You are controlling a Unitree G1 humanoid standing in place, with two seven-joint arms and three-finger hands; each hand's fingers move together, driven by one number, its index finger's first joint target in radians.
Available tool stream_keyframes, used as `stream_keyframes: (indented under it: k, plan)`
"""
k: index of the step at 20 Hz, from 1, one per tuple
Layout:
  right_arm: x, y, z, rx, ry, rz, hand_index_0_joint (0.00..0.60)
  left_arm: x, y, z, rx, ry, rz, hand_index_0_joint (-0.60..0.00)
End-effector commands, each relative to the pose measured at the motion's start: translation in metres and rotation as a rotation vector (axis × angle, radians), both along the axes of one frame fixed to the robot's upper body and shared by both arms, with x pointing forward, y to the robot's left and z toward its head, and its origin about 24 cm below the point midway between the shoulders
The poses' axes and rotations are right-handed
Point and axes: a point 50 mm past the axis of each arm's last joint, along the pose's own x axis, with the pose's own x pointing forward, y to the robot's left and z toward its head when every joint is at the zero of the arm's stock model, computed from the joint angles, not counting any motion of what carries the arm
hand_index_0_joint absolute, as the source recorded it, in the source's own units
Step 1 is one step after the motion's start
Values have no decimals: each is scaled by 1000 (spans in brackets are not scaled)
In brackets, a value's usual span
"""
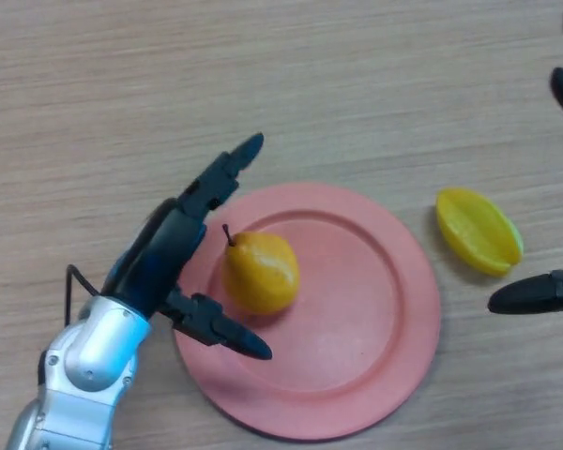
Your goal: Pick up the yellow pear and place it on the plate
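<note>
The yellow pear (260, 270) lies on the left part of the pink plate (375, 319), its dark stem pointing up and left. My left hand (174, 248) sits just left of the pear, open, with fingers stretched past the plate's upper left rim and the thumb reaching over the plate below the pear. No finger curls round the fruit. My right hand (542, 292) shows at the right edge, with dark fingertips near the top right corner and another finger by the plate's right side, holding nothing.
A yellow starfruit (479, 231) lies on the wooden table (122, 94) just right of the plate, between the plate and my right hand.
</note>
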Motion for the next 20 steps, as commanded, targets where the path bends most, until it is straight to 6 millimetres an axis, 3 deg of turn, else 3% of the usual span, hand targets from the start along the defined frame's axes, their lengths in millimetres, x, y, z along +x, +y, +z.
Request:
stream_keyframes:
  k: [1,6,12,20]
  plan:
    - [-10,0,23,-72,-208,-26,0,-7,16,46,-68,-228,29,0]
    - [-3,1,22,-86,-211,-10,0,-28,46,85,-192,-329,94,0]
    - [3,2,15,-59,-170,26,0,-50,82,107,-323,-305,142,0]
    - [6,3,12,-75,-165,58,0,-55,91,116,-339,-301,165,0]
